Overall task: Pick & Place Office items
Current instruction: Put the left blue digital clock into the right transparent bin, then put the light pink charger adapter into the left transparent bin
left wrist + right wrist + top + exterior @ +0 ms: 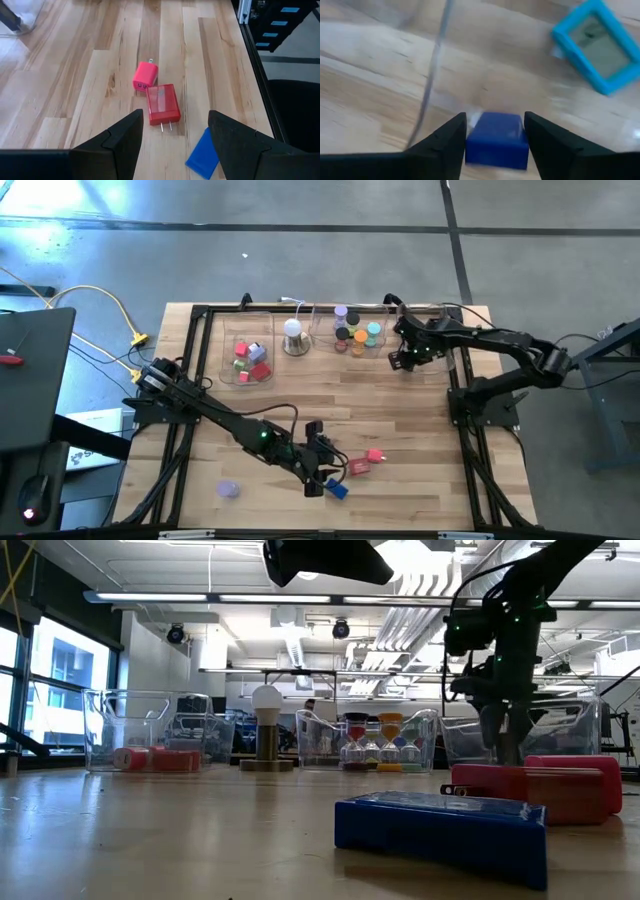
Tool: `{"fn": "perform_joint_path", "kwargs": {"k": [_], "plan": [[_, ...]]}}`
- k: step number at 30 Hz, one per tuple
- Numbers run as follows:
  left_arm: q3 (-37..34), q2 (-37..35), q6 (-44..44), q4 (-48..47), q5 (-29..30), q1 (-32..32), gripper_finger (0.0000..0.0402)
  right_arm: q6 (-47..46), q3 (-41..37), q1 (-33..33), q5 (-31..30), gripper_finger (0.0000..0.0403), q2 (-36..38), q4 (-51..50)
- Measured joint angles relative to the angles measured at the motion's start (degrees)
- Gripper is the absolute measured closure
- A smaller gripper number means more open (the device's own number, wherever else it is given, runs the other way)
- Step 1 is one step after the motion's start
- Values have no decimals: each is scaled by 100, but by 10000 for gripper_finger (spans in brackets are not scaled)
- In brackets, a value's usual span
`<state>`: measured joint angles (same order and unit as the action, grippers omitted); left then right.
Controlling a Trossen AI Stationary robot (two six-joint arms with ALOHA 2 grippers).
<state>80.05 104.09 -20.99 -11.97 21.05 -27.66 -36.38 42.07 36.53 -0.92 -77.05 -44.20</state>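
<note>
My left gripper (322, 477) (175, 122) hovers open near the table's near edge, short of a red block (163, 103) (358, 467). A pink block (145, 76) touches the red one's far corner. A blue block (204, 156) (440, 830) lies flat beside the right finger. A lilac roll (228, 490) sits off to the left. My right gripper (406, 362) (495, 122) is at the far right by the clear trays, opening around a dark blue block (496, 137). Other blocks (250, 362) and rolls (358, 332) lie in two trays. My right gripper is letting go of the dark blue block at its two opposite sides (470, 140), one finger on each. The block's broad face shows between the fingertips. A clear tray wall (432, 75) stands just beyond it. I cannot tell whether the block rests on anything.
A white dome on a metal base (294, 336) stands between the two filled trays. A teal framed piece (597, 45) lies beyond my right gripper. Black frame rails (462, 410) run along the table's sides. Bare wood (330, 400) spans the table's middle.
</note>
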Motion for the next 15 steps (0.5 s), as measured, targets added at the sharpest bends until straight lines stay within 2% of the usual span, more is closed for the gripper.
{"fn": "perform_joint_path", "kwargs": {"k": [7, 15], "plan": [[0, 0, -2, 0, -14, 0, 183, 61, -3, 0, -22, 176, 0, -9], [0, 0, -2, 0, -12, 0, 183, 81, -18, 2, -105, 172, 253, -46]]}}
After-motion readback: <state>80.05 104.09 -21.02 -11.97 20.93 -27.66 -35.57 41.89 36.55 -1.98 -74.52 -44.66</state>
